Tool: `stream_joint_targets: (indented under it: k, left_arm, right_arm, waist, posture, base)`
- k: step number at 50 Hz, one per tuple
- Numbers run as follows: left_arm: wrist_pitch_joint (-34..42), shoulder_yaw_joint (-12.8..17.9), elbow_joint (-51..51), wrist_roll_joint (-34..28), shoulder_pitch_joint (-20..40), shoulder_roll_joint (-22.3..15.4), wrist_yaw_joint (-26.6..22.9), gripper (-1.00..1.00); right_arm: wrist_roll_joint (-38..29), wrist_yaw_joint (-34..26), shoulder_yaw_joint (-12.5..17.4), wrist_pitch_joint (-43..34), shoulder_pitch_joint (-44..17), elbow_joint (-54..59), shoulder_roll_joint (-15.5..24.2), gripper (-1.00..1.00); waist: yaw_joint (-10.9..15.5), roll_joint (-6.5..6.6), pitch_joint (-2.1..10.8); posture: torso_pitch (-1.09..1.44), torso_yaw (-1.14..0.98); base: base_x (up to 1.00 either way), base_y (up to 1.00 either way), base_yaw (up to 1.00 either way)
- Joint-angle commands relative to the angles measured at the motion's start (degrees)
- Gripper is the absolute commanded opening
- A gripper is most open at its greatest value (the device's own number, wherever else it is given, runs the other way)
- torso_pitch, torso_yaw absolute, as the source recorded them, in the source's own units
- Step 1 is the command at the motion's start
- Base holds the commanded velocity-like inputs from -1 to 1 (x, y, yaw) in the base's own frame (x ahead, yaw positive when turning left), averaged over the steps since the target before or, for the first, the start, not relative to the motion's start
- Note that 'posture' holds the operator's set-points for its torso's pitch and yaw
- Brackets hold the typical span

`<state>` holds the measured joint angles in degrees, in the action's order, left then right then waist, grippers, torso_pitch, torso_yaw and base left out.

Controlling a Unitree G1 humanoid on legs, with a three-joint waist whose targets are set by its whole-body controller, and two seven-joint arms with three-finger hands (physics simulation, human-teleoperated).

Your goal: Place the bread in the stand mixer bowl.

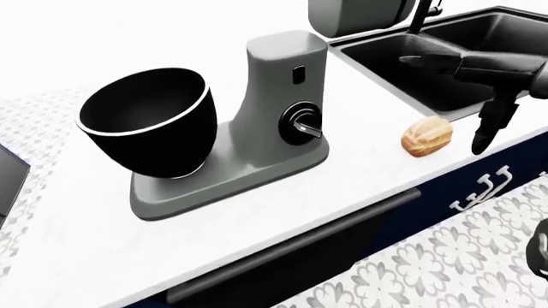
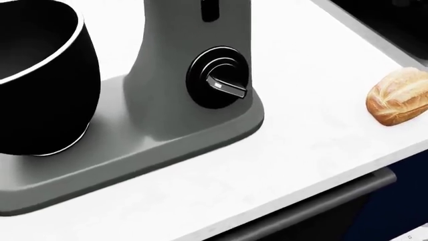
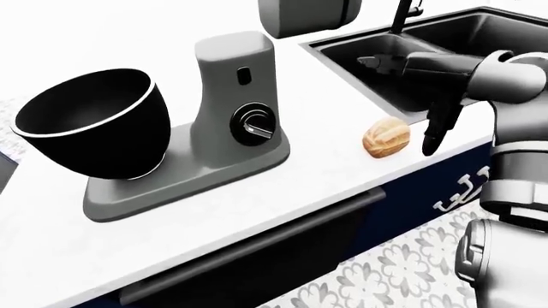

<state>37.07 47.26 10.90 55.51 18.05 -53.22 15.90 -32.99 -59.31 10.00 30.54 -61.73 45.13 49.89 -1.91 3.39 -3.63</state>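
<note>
Bread: a small oval crusty loaf, golden brown with pale scored bands, is seen lying on the white tabletop close to its near edge, between the stand mixer and the sink.
Bread handling: it is judged light, with a firm crust over a soft crumb that would dent under a hard squeeze; the rough crust is unlikely to slip.
Where to hold: a grip across the short width at the middle is judged best, with fingers set on the two long flanks.
Long axis: in the left-eye view the loaf is laid slantwise, one end toward lower left and the other toward upper right; no distinct front is shown.
Right hand: it is held just right of the bread, apart from it, nothing in it; one dark finger is pointed down, another is stretched toward the view's left, so the fingers are spread.
Left hand: it is not shown in any view.
Bowl: a black, white-rimmed bowl is seated upright on the grey stand mixer, well left of the bread, mouth open and nothing seen inside.
Sink: a dark basin is set into the tabletop beyond the bread.
</note>
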Motion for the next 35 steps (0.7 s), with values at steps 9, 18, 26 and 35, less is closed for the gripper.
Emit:
stream_joint_targets:
  k: [9,18,26,35]
  left_arm:
    - [-1.65,1.42,1.4,-0.17,0.63,-1.41,-0.42,1.0]
    - [-1.71,1.54,1.49,-0.46,0.33,-1.09,-0.62,1.0]
    - [-1.61,1.78,1.43,-0.43,0.29,-1.12,-0.7,1.0]
    - [-1.79,1.81,1.28,-0.48,0.15,-1.09,-0.89,1.0]
  right_arm:
    - [-2.36,1.87,0.49,2.8,-0.55,-2.66,-1.15,1.0]
    - [-4.5,0.44,0.49,2.33,2.08,-6.42,-2.66,1.0]
    - [-7.04,3.05,-0.1,3.52,1.86,-3.79,-4.14,1.0]
    - [-7.35,3.76,0.28,3.74,4.41,-4.66,-4.72,1.0]
  waist:
    - [-0.05,0.1,1.32]
    - [0.05,0.04,1.25]
    - [-0.05,0.1,1.34]
    - [0.11,0.08,1.4]
  posture:
    - [0.0,0.0]
    - [0.0,0.0]
    - [0.0,0.0]
    - [0.0,0.0]
  base:
    - [0.0,0.0,0.0]
    - [0.0,0.0,0.0]
    - [0.0,0.0,0.0]
    - [0.0,0.0,0.0]
